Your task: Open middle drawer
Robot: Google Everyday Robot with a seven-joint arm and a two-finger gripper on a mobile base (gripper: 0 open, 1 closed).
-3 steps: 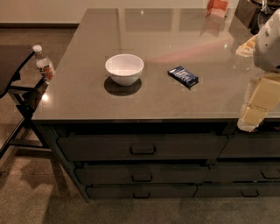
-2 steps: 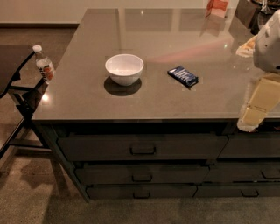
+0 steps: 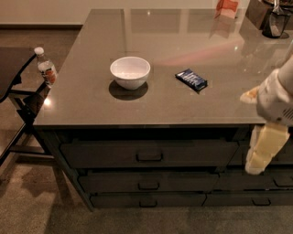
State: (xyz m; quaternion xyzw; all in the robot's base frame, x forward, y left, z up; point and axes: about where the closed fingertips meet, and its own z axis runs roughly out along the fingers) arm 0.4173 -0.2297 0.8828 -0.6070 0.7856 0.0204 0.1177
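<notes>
The middle drawer [image 3: 183, 181] is the medium-height dark front in the counter's left stack, below a taller front and above the thinnest one. It is closed, and its small black loop handle [image 3: 149, 185] sits at its centre. My gripper [image 3: 257, 165], cream coloured on a white arm, hangs at the right edge of the view in front of the counter's right-hand drawers. It is well to the right of the handle and touches nothing I can see.
On the grey countertop [image 3: 91, 105] stand a white bowl [image 3: 130, 71] and a dark blue packet [image 3: 191, 79]. An orange item [image 3: 226, 7] and a dark object [image 3: 274, 18] are at the far back. A water bottle [image 3: 46, 68] and a chair frame [image 3: 18, 105] stand to the left.
My arm and gripper have dropped at the right but are still above countertop height. Nothing on the counter has moved and the drawers stay closed.
</notes>
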